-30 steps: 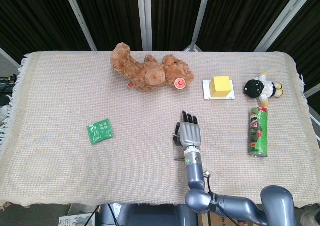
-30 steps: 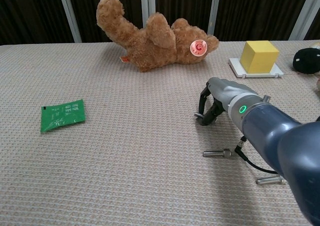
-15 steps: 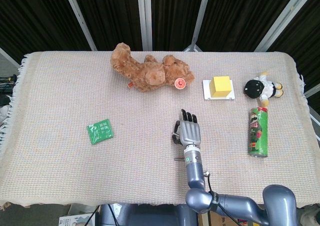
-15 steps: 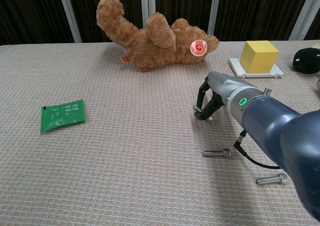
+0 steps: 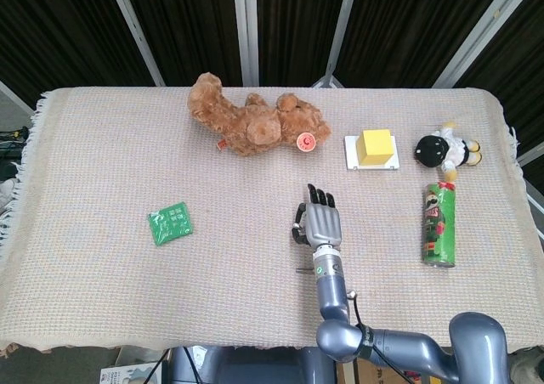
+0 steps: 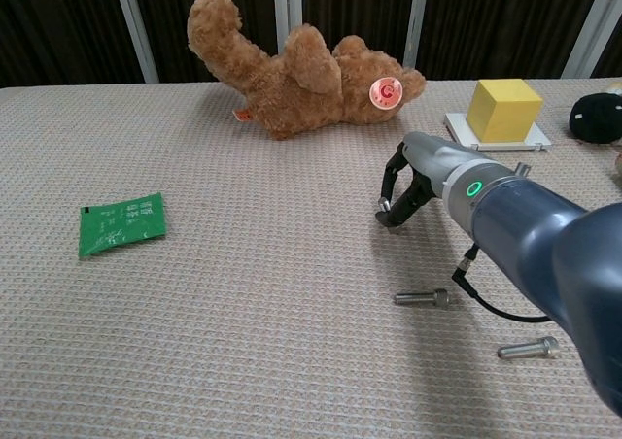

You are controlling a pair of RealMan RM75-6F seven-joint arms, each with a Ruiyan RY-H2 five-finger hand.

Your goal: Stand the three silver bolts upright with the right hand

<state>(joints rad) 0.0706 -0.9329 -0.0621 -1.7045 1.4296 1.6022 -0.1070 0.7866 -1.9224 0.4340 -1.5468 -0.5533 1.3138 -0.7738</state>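
The right hand (image 6: 408,188) hangs above the cloth-covered table (image 6: 243,293), fingers curled narrowly around a silver bolt (image 6: 387,208) that shows between them, lifted clear of the cloth; in the head view the right hand (image 5: 319,223) hides most of that bolt. 2 more silver bolts lie flat: the nearer lying bolt (image 6: 423,299) sits at about 6 o'clock from the hand, and the farther lying bolt (image 6: 529,348) lies toward 4 o'clock, partly under the forearm. The left hand is nowhere in either view. These bolts look like steel: small, rigid, smooth, dense for their size, and likely to roll or slip in a loose pinch. A sensible hold is on the shank near its middle, leaving the broad head free to meet the cloth, since the head gives the steadier base. The woven cloth is soft, so a bolt set down tilted would probably topple.
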